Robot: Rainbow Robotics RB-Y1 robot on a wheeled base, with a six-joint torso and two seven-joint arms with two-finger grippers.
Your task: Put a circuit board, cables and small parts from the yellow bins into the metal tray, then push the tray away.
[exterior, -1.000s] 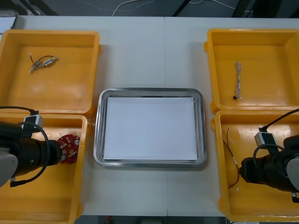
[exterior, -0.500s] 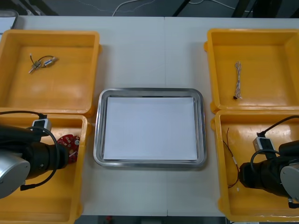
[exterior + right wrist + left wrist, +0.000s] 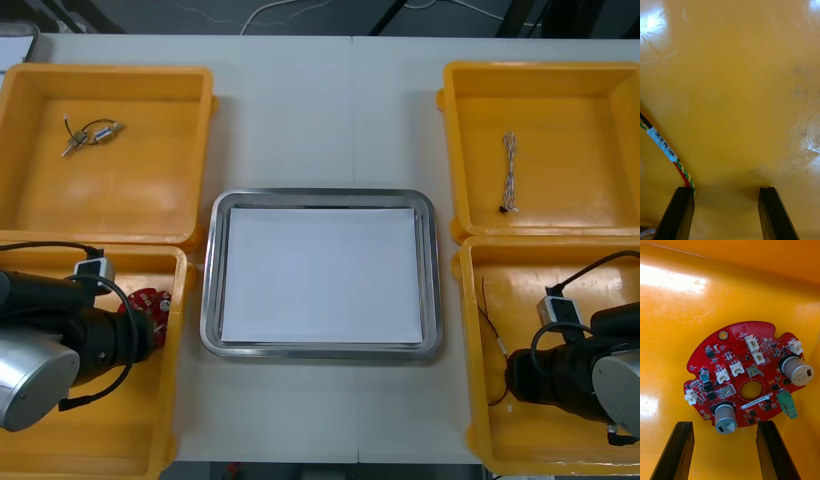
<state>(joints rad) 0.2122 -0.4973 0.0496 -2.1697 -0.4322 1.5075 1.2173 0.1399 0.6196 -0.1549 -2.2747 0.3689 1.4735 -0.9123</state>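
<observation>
Left of the metal tray (image 3: 207,290), from above, my left gripper (image 3: 150,330) hangs over the circuit board (image 3: 150,301), my right gripper (image 3: 510,375) right of the tray by the red and yellow cable (image 3: 499,345); right wrist camera: fingers (image 3: 679,212) wide apart, empty, cable beside one; left wrist camera: fingers (image 3: 675,450) wide, empty, board just beyond.

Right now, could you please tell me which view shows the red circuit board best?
The left wrist view: the circuit board lies whole just beyond the open left pincer. In the front view, the left arm hides most of it.
</observation>
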